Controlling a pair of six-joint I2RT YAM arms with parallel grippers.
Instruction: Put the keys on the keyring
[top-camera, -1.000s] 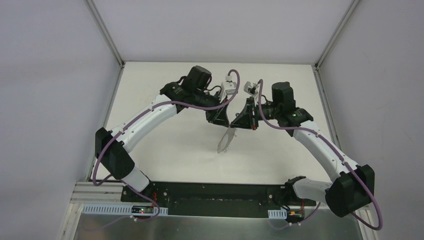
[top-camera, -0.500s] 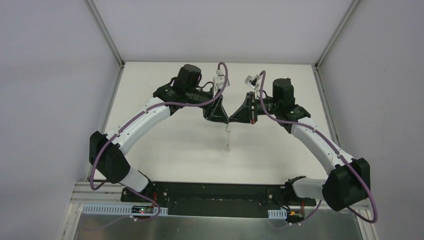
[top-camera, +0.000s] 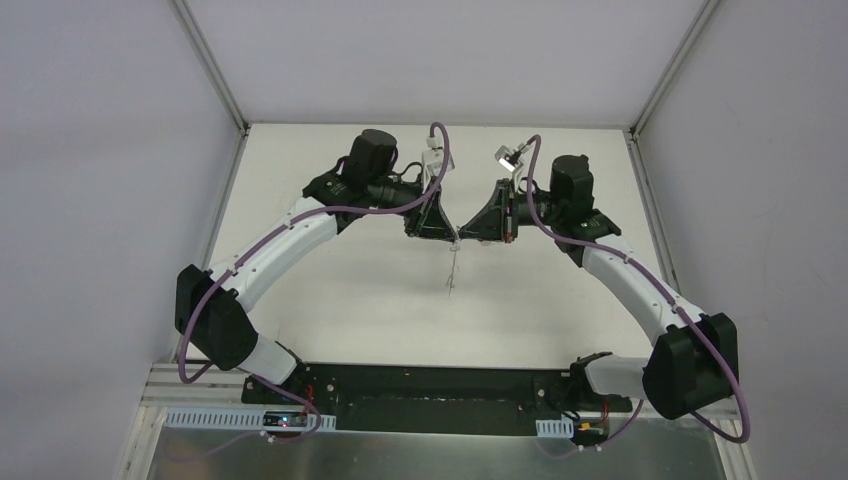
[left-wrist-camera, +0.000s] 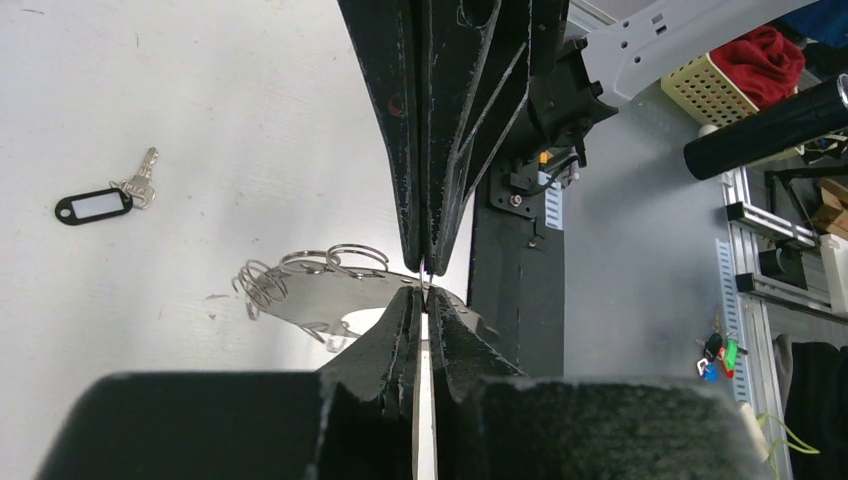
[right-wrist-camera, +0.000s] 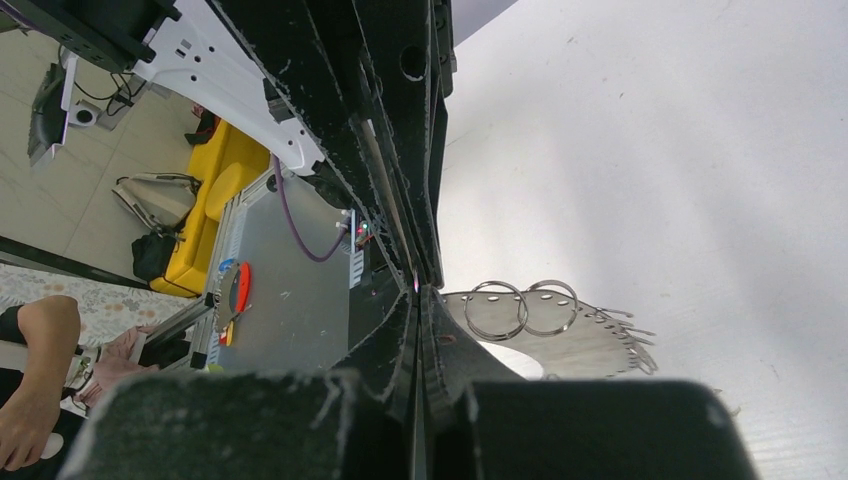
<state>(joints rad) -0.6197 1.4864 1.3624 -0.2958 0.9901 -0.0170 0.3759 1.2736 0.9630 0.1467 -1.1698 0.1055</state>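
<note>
The keyring (left-wrist-camera: 300, 297) is a grey crescent-shaped loop with small silvery split rings strung round its rim. It hangs above the white table, edge-on in the top view (top-camera: 452, 272) and broadside in the right wrist view (right-wrist-camera: 585, 340). My left gripper (top-camera: 447, 232) and right gripper (top-camera: 467, 234) meet tip to tip, both shut on the keyring's upper edge. The left tips (left-wrist-camera: 427, 292) show only a hairline gap, and the right tips (right-wrist-camera: 417, 293) are pressed together. The key (left-wrist-camera: 95, 205), with a black oval tag and a silvery blade, lies apart on the table. It does not show in the top view.
The white table (top-camera: 330, 290) is walled by grey panels on the left, right and far sides. A black base plate (top-camera: 440, 385) with both arm mounts runs along the near edge.
The left gripper shut and both grippers shifted slightly toward the far side. The hanging keyring turned from broadside to edge-on in the top view.
</note>
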